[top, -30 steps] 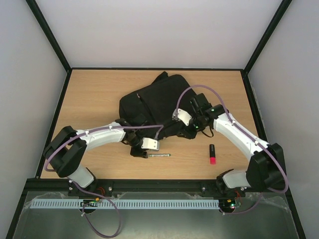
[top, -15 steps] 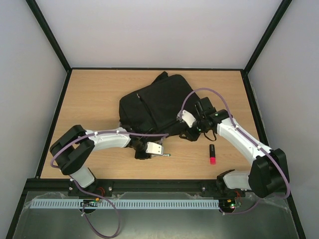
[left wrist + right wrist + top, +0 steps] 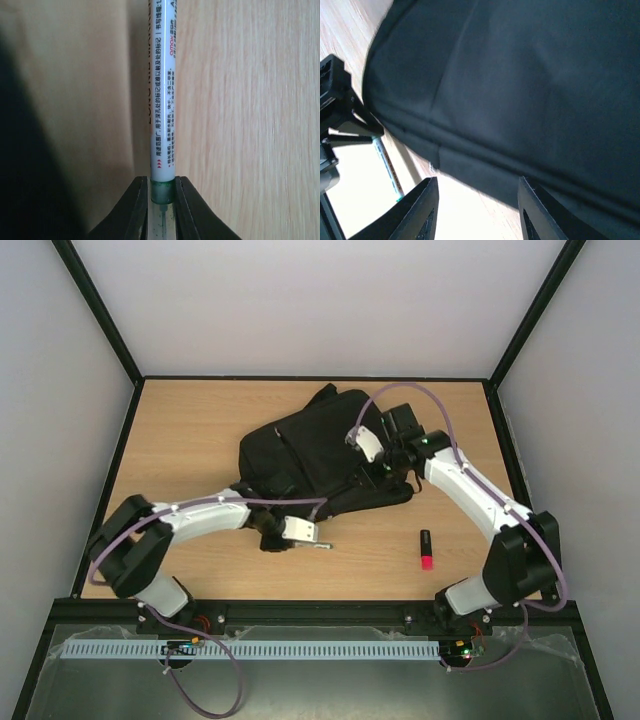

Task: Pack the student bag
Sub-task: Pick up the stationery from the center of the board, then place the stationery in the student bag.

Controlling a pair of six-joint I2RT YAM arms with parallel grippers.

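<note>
a: what does the left gripper (image 3: 162, 202) have?
b: it is clenched on a white marker pen (image 3: 162, 100), its black fingers (image 3: 136, 210) pressed on either side of the pen's green end. the far end of the pen runs out of the top of the left wrist view.

a: can the print on it be read?
b: only partly. lines of small black chinese characters run along the barrel, with three red arrowheads and a short red latin word too fine to be sure of. larger lettering higher up is cut off and blurred. the left of that view is dark blur.

a: and from above?
b: the gripper covers most of the pen; only a short tip shows past it, on the wooden table (image 3: 200, 420) just in front of the student bag (image 3: 310, 450).

a: where does the bag lie?
b: in the middle of the table, black and slumped. the right gripper (image 3: 477, 210) is at its right side, jaws apart with nothing pinched between them. in the right wrist view black fabric fills most of the view, so no zip or label shows.

a: anything else?
b: a small black-and-red stick (image 3: 425, 551) lies near the front right, apart from the bag; what it is cannot be told.
</note>
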